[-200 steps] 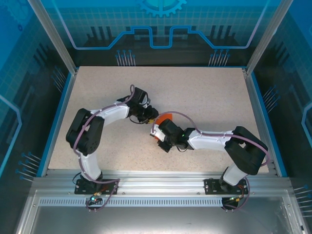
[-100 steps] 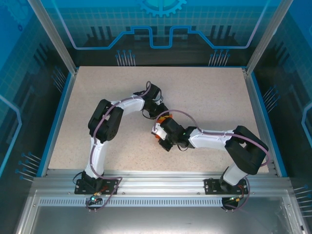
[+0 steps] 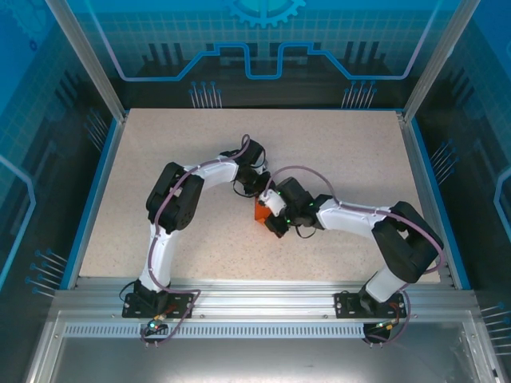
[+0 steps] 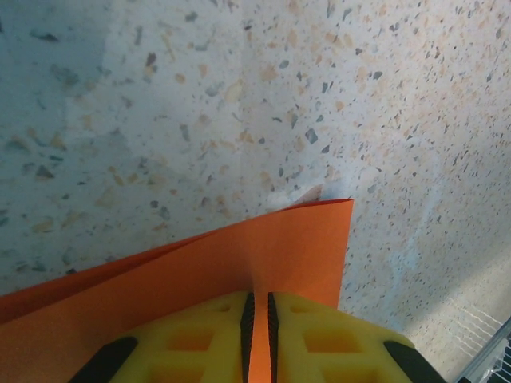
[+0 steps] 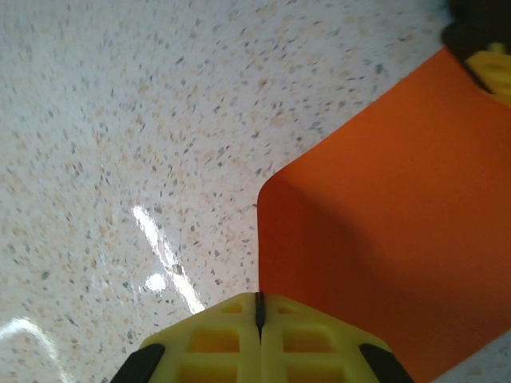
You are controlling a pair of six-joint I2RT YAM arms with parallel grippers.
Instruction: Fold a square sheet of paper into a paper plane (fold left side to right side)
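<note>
Paper (image 3: 260,212) sits mid-table, right where the two grippers meet. From the top camera we see a small orange patch between them; the wrists cover the rest. Table (image 3: 343,152) is speckled beige.

Left gripper (image 3: 257,187) comes in from the far-left side and points down at the paper's far edge. On its wrist camera the left gripper (image 4: 257,297) has its yellow fingers (image 4: 200,335) pressed almost together, with a thin slit between them. The paper (image 4: 239,255) runs up into that slit, a crease leading straight in. We read that as closing on the paper. One corner of the sheet juts out just past the fingertips, over bare table.

Right gripper (image 3: 271,211) reaches in from the right, tip at the paper's near side. On its wrist camera the right gripper (image 5: 258,307) is fully closed, fingers flush. Paper (image 5: 383,239) spreads to the right of the tip. Its left edge runs down to the finger seam and its top-left corner is rounded. We can't tell whether the sheet is pinched in the seam or just touched by the tip. A left finger (image 5: 495,68) shows at the paper's far corner in that view.
</note>
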